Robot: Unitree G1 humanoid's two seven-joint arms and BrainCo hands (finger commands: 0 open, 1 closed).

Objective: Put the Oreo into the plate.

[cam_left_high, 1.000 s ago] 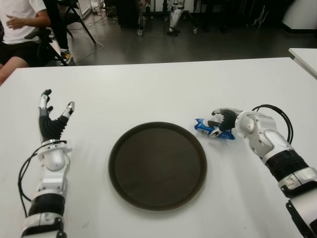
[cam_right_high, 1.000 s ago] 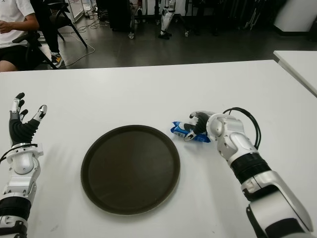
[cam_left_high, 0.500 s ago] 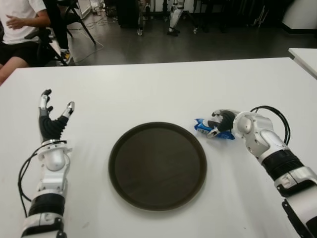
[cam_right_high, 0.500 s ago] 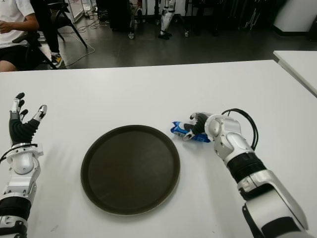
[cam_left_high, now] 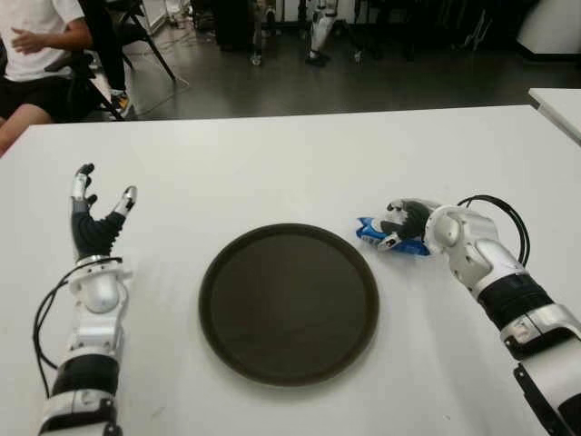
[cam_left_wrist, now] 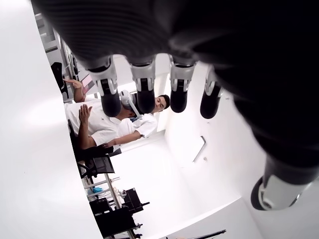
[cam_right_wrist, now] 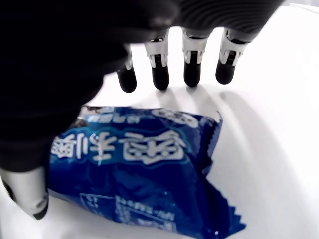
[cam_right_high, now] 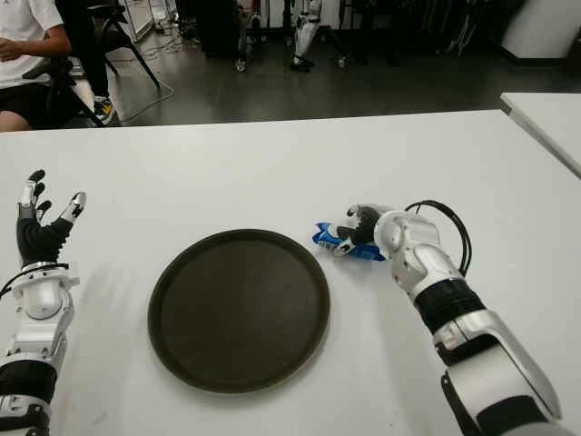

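Note:
The Oreo packet point(cam_left_high: 372, 232), blue with white print, lies on the white table point(cam_left_high: 300, 163) just right of the round dark plate point(cam_left_high: 289, 304), which holds nothing. My right hand point(cam_left_high: 404, 221) is arched over the packet's right end. In the right wrist view the packet point(cam_right_wrist: 144, 164) lies under the palm, the four fingers point(cam_right_wrist: 192, 69) reach past its far edge to the table, and the thumb point(cam_right_wrist: 30, 196) stands at its side; they are not closed around it. My left hand point(cam_left_high: 95, 216) is raised at the table's left side, left of the plate, fingers spread and holding nothing.
A person point(cam_left_high: 41, 45) sits on a chair beyond the table's far left corner. The corner of a second white table point(cam_left_high: 558, 98) shows at the right. A black cable point(cam_left_high: 499, 213) loops over my right forearm.
My right hand has edged slightly left and farther over the packet. The packet, the plate and the left hand have stayed put.

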